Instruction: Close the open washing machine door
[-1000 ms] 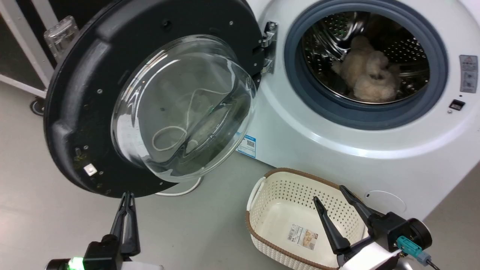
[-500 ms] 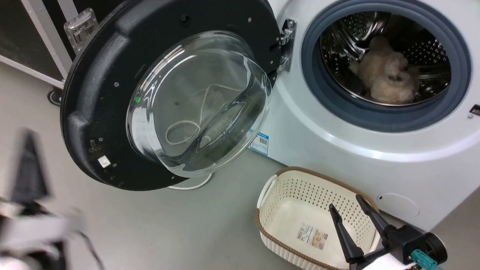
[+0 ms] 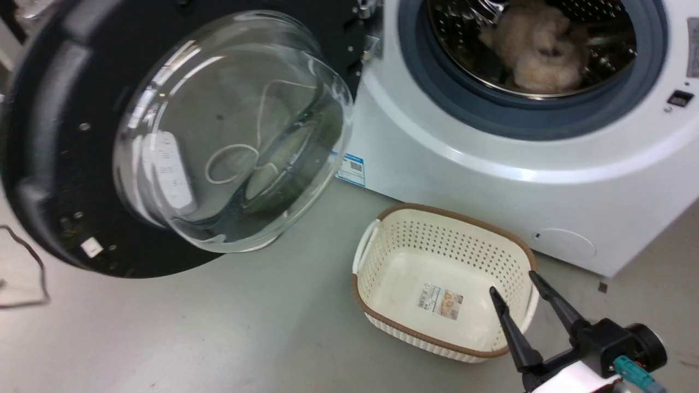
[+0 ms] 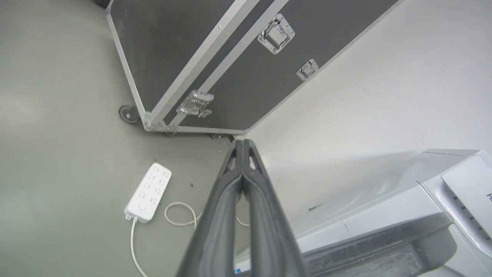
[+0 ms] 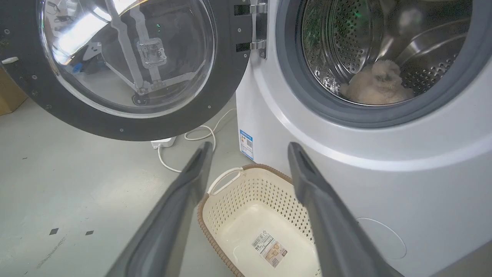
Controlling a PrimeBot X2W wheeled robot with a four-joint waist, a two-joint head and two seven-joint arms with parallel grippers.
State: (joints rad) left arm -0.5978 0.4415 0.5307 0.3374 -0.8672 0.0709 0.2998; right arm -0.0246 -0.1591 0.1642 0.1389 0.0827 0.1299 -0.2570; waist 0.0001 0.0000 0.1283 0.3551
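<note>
While the washing machine door [image 3: 180, 136] stands wide open across the left half of the head view, we see its black frame and bulging glass bowl turned toward us. Its hinge side is at the upper middle, against the white washing machine [image 3: 491, 180] that fills the upper right. Inside the grey gasket [image 3: 524, 117] the steel drum [image 3: 606, 54] shows, with a fluffy beige bundle [image 3: 532, 46] lying in it. A small blue label [image 3: 350, 169] sits on the machine's front below the hinge side. A round flap [image 3: 565, 244] is low on the front, toward the right.

On the floor before the machine stands a cream perforated basket [image 3: 426, 240] with a sticker on its bottom. At the lower right, our right gripper [image 3: 511, 282] hangs with its fingers spread apart and nothing between them, tips lying over the basket's right end in the picture.

In the left wrist view, our left gripper [image 4: 243, 143] has its fingers pressed together, pointing toward the bottom corner of a black flight case [image 4: 250, 77]. A white power strip [image 4: 148, 192] lies on the floor at the lower left. We cannot tell whether this gripper touches the door.
</note>
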